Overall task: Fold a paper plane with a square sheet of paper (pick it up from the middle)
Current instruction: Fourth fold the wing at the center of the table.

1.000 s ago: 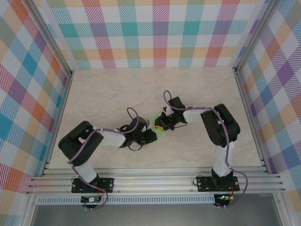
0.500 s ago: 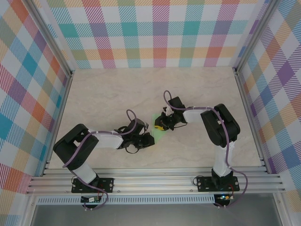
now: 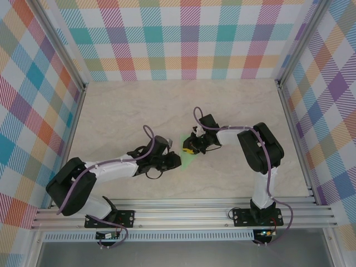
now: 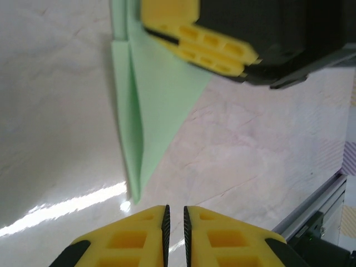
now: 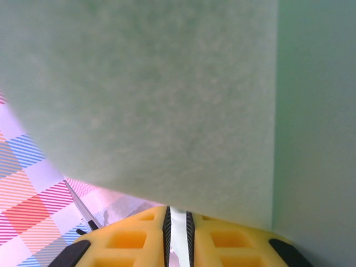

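Top and wrist views, left to right. The left arm reaches low across the table (image 3: pixel 117 111) toward the centre. The left gripper (image 4: pixel 175 211) has its jaws drawn almost together, leaving only a thin slit, and nothing lies between them. It sits just short of the plane's tip without touching it.

The plane (image 4: pixel 150 94) lies between the two grippers near the middle of the table. It is a pale-green dart with a raised crease along its length, its point aimed at the left gripper and its wide end under the right one.

The right gripper (image 4: pixel 203 39) is at that wide end with its jaws nearly closed. In its wrist view a green flap stands close before the lens and runs down to the fingertips, so it appears to pinch the paper. The contact itself is hidden.

Judged step: late folding, with the dart shape formed and one end secured. The next move probably calls for the left gripper to open, take the nose or the crease, and press the fold. The right grip must stay firm so the thin paper neither slides nor tears.
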Motion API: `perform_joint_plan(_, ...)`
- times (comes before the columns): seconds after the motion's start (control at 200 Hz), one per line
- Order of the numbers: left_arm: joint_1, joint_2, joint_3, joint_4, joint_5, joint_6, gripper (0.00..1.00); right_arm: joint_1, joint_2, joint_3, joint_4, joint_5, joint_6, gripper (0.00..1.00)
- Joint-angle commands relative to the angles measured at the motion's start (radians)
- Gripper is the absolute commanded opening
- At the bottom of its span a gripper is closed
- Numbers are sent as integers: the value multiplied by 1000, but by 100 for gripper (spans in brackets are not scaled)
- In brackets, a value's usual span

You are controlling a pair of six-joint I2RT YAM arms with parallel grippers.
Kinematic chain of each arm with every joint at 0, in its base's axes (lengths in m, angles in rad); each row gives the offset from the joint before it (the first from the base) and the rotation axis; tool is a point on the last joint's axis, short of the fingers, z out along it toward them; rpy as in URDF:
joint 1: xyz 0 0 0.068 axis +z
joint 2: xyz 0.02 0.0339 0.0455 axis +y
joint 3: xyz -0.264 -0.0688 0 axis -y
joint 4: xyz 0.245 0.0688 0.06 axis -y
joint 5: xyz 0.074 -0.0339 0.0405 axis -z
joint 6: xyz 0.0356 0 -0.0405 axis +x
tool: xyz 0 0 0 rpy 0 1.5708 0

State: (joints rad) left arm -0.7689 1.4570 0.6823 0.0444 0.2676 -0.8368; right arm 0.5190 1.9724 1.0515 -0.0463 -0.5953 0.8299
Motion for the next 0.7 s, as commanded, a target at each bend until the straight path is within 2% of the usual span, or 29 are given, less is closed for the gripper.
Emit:
perform_joint_plan(0.0,5,81,58,71,-36,-24,17,6,80,-33,-123,89,4,18)
perform_joint_plan(0.16,6,195,101,149,-33,-48,15,5,77,-30,-127,86,5,18)
perform_joint_plan(0.465,9,310,106,141,-145,-47,11,6,75,-31,-130,78,1,18)
perform_joint_plan(0.615,7,272,7,125,-182,-130,9,6,50,-25,-139,79,3,19)
perform_joint_plan(0.695,4,244,-20,75,-198,-128,8,6,36,-2,-148,69,-1,19)
